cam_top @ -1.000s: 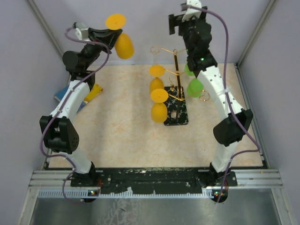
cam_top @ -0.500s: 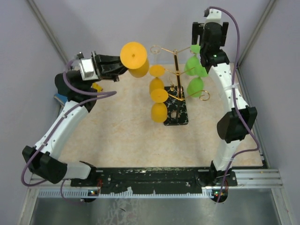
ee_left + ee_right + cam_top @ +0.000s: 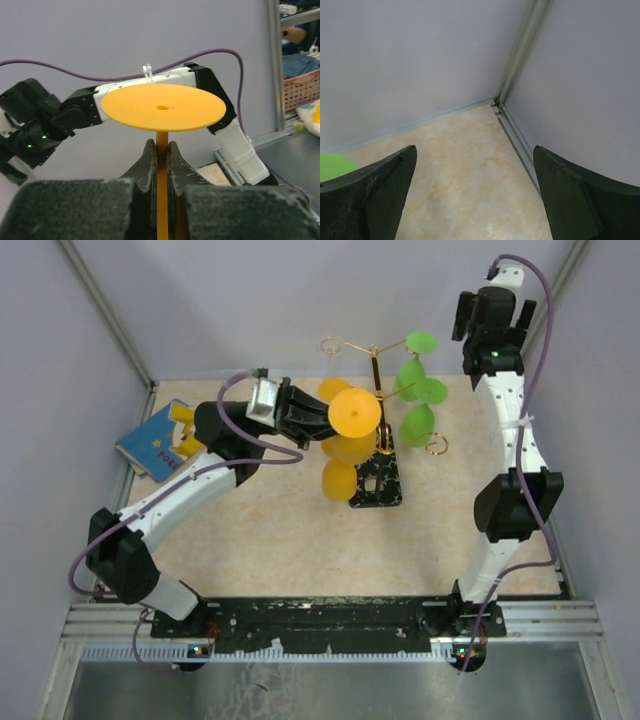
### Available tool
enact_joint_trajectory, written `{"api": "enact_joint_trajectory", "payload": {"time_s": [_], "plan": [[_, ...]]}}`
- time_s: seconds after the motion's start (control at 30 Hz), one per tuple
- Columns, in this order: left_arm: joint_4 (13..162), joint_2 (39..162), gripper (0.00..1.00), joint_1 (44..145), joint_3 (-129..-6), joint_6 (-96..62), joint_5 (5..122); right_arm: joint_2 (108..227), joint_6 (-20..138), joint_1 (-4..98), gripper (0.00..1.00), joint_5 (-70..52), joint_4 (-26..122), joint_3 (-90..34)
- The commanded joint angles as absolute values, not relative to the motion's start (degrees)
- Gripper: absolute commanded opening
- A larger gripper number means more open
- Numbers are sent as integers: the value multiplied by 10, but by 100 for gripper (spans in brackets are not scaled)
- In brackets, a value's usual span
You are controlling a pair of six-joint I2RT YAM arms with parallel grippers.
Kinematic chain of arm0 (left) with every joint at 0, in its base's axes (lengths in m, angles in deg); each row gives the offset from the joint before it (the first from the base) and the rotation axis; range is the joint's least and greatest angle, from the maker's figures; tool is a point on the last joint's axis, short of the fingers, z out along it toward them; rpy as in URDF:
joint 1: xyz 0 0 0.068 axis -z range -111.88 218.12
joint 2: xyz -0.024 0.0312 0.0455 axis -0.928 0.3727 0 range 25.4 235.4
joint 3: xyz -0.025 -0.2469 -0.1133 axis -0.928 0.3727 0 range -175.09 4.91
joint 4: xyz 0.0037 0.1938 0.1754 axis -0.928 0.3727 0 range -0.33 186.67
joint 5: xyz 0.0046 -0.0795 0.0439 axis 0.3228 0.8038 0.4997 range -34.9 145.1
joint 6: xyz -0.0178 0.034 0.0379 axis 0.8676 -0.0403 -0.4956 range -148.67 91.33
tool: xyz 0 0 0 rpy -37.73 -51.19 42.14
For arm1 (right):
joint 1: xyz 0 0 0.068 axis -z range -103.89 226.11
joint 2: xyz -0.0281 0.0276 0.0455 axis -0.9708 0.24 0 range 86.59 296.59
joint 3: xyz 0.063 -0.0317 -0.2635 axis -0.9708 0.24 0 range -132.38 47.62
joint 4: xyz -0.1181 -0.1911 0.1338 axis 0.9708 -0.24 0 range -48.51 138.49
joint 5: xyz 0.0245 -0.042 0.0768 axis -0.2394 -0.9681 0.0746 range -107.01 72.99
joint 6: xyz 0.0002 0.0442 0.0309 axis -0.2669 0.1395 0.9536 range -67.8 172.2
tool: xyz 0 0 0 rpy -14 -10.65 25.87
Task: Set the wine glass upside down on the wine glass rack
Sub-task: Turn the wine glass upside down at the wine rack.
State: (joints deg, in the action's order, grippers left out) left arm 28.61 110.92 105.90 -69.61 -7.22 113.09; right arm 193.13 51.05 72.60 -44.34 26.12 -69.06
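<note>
Swung the glass from upper left to centre, beside the rack, stem clenched in left tool. Right tool released, upper right. Approach step; next needs stem slid onto a free rack arm.

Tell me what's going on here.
The left gripper is shut on the stem of an orange wine glass, held foot-up right beside the gold wine glass rack. Other orange glasses hang on its left side and green glasses on its right. The right gripper is open and empty, raised near the back right corner.
</note>
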Motion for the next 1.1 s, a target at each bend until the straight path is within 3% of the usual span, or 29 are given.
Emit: {"api": "enact_joint_trajectory", "payload": {"time_s": [0.0, 0.2, 0.33, 0.47, 0.87, 1.07], "plan": [[208, 1157, 0, 1099, -744, -2, 1156, 1895, 524, 745, 99, -465, 249, -698], [222, 1203, 0, 1166, -771, -3, 1148, 1865, 522, 761, 99, -470, 265, -644], [364, 1195, 0, 1206, -775, -104, 1093, 1852, 523, 768, 99, -467, 267, -622], [504, 1181, 0, 1239, -772, -183, 930, 1844, 522, 769, 99, -467, 270, -612], [651, 1194, 0, 1338, -774, -192, 451, 1825, 493, 771, 99, -472, 275, -594], [652, 1204, 0, 1361, -759, -175, 354, 1818, 481, 776, 99, -468, 289, -567]]}}
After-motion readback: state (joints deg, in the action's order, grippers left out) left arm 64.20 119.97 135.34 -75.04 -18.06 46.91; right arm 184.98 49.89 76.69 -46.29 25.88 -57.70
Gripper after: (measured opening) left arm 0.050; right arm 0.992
